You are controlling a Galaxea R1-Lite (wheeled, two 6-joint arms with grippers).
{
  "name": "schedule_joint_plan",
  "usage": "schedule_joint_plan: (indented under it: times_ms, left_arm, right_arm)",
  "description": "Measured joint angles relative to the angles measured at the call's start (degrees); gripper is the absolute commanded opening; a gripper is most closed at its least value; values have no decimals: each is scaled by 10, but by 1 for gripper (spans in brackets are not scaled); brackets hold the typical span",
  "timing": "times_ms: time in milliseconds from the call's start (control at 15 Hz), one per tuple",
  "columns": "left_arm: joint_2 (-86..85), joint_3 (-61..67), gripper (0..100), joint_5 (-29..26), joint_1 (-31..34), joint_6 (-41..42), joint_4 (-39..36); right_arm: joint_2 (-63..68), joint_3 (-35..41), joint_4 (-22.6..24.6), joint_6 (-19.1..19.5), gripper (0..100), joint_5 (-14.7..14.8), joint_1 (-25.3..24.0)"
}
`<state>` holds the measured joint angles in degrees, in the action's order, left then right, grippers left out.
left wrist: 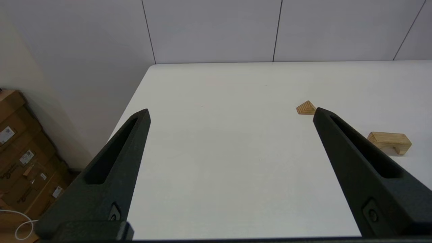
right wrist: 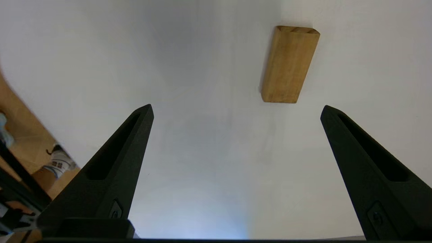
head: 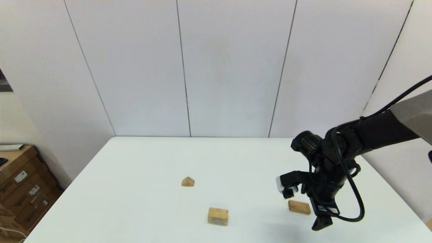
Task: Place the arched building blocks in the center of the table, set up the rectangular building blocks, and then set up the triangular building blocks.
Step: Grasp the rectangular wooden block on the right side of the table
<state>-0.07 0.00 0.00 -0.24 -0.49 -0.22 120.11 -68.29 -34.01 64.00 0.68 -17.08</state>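
Note:
On the white table [head: 135, 189] the thick arched block [head: 218, 216] lies near the front middle, its curved cut-out showing in the left wrist view [left wrist: 389, 141]. The small triangular block [head: 188, 182] [left wrist: 306, 108] sits behind it, slightly left. The thin rectangular slab [head: 299, 207] [right wrist: 289, 64] lies flat at the front right. My right gripper [head: 319, 221] [right wrist: 236, 109] hovers just beside and above the slab, open and holding nothing; the slab lies beyond its fingertips. My left gripper [left wrist: 231, 113] is open and empty over the table's left side, out of the head view.
Stacked cardboard boxes [head: 20, 189] [left wrist: 20, 152] stand on the floor beyond the table's left edge. A white panelled wall [head: 216, 67] runs behind the table's far edge. The right arm's black cable [head: 354, 199] loops beside the slab.

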Motion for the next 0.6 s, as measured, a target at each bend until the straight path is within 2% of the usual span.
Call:
schedule_joint_plan:
  times_ms: [333,600]
  left_arm:
    - [0,0,100,0,0,0,0]
    - [0,0,100,0,0,0,0]
  right_arm:
    - [71,-57,3,-14,100,-23,16]
    - [101,-73,11,-10,100,-25,27]
